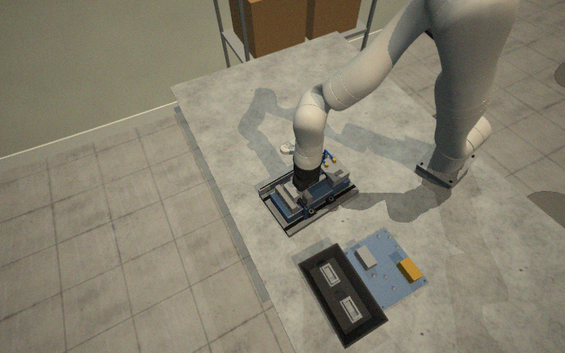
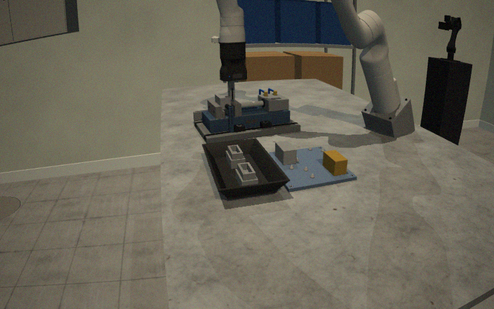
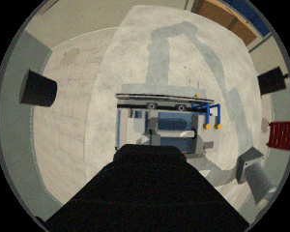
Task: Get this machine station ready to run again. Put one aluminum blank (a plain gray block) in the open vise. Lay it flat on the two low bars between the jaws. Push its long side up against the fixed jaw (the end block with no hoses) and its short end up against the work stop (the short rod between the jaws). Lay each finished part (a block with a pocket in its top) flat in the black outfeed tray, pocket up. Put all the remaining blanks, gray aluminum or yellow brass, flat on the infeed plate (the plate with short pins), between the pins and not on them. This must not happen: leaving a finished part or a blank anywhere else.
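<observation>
Your fingers (image 2: 230,90) are clenched, pointing down at the vise (image 1: 323,192) (image 2: 269,116) (image 3: 171,121) near the fixed jaw (image 1: 286,198) (image 2: 215,109). Aluminum blank (image 1: 291,190) (image 2: 220,98) is between the jaws on the fixed-jaw side; you can't tell from here if it's flush or against the work stop. Both finished parts (image 1: 329,274) (image 1: 351,308) (image 2: 235,152) (image 2: 246,172) sit in the black outfeed tray (image 1: 366,293) (image 2: 251,191), pockets up, apart. Infeed plate (image 1: 393,296) (image 2: 324,183), just beside the tray, carries the other gray blank (image 1: 365,257) (image 2: 285,152) and the brass blank (image 1: 409,270) (image 2: 335,162), well apart. Pin clearance under them: can't tell.
</observation>
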Controlling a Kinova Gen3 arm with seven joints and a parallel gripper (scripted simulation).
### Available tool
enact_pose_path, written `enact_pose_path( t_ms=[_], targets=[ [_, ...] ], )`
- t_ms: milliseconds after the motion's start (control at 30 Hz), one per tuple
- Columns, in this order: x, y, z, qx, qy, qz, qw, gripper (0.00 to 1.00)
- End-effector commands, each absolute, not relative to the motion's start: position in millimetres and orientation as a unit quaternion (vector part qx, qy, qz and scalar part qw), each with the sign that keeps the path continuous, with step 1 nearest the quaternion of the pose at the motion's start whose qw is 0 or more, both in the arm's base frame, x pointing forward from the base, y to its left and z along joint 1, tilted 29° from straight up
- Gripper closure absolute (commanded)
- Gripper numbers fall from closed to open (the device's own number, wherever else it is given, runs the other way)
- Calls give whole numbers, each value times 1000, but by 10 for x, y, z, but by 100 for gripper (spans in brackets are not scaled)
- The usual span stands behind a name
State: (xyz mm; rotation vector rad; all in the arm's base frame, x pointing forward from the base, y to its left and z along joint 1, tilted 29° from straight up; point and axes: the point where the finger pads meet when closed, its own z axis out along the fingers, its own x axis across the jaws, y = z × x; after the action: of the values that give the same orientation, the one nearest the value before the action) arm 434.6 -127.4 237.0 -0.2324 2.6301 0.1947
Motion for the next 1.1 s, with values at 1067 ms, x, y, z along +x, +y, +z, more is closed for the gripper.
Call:
enact_pose_path(
  t_ms=[1067],
  targets=[
    [4250, -1310, 2423, -84, 963, 70, 244, 100]
  ],
)
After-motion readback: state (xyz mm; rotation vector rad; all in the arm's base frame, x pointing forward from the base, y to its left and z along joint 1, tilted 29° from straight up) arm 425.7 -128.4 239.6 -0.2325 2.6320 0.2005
